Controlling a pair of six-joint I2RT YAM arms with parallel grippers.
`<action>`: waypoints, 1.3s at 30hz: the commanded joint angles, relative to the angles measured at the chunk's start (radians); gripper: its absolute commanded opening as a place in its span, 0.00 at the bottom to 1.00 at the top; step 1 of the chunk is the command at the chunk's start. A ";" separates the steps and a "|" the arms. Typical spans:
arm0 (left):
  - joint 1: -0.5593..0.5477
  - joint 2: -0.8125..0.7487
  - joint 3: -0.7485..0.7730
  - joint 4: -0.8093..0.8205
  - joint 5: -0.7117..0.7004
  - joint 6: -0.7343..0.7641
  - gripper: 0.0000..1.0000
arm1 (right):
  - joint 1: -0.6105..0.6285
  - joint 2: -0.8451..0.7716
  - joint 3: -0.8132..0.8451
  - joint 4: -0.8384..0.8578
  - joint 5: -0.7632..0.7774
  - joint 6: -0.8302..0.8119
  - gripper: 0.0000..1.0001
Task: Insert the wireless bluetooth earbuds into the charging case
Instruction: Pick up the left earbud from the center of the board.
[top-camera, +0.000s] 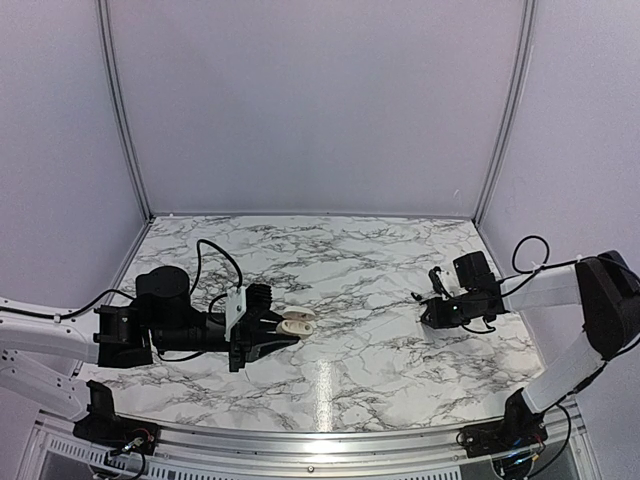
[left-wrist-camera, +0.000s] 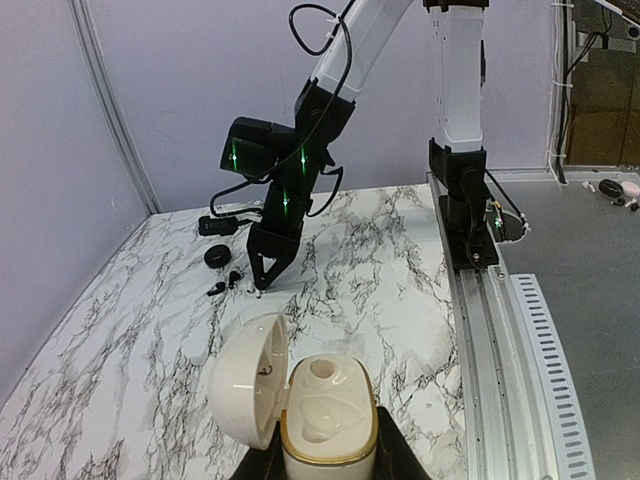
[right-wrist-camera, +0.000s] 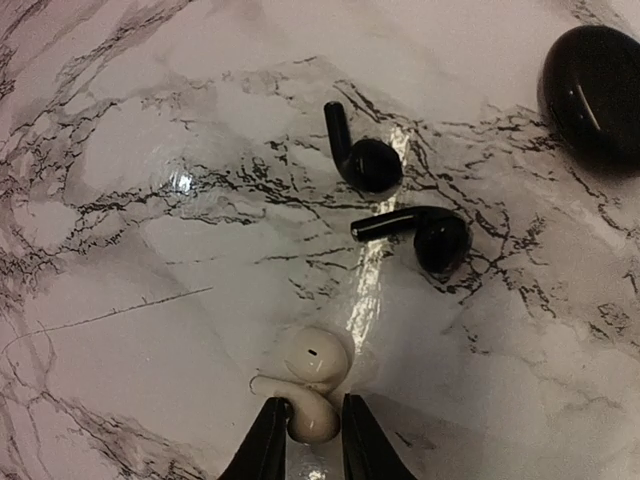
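1. A small dark mark is seen inside the lid (left-wrist-camera: 250, 385) of the charging case (left-wrist-camera: 328, 440). It is too small to be read.
2. The charging case is clamped between the fingers of the left gripper (left-wrist-camera: 322, 462), above the left part of the marble table (top-camera: 380, 260). In the top view its long axis is pointed right, towards the table's middle.
3. The lid is swung wide open to the back, hinged along the base's back side. The opening is turned up towards the left wrist camera and is edged by a gold-brown rim (left-wrist-camera: 285, 428).
4. The moulded recesses of the base are exposed, and only cream plastic is seen in them.
5. A white earbud (right-wrist-camera: 315, 365) lies on the table's right part. The fingertips of the right gripper (right-wrist-camera: 314, 405) are closing on both sides of its near end. Its rounded head is pointed away from the gripper, with its stem slanting up and left in the right wrist view.
6. Two black earbuds (right-wrist-camera: 365, 160) lie just beyond it, near each other but apart. The farther one's stem is pointed up and left in the right wrist view, and the nearer one's (right-wrist-camera: 435, 240) is pointed left.
7. A black round puck (right-wrist-camera: 595, 90) rests further off, to the right of them.
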 joint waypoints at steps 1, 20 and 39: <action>0.001 -0.003 0.005 -0.004 -0.008 0.007 0.00 | -0.009 0.001 0.031 -0.004 0.003 0.001 0.20; 0.042 -0.006 -0.022 0.016 0.025 -0.056 0.00 | 0.179 -0.256 0.166 -0.152 -0.012 -0.098 0.11; 0.070 0.015 0.002 0.061 0.036 -0.123 0.00 | 0.791 -0.413 0.515 -0.318 0.189 -0.301 0.10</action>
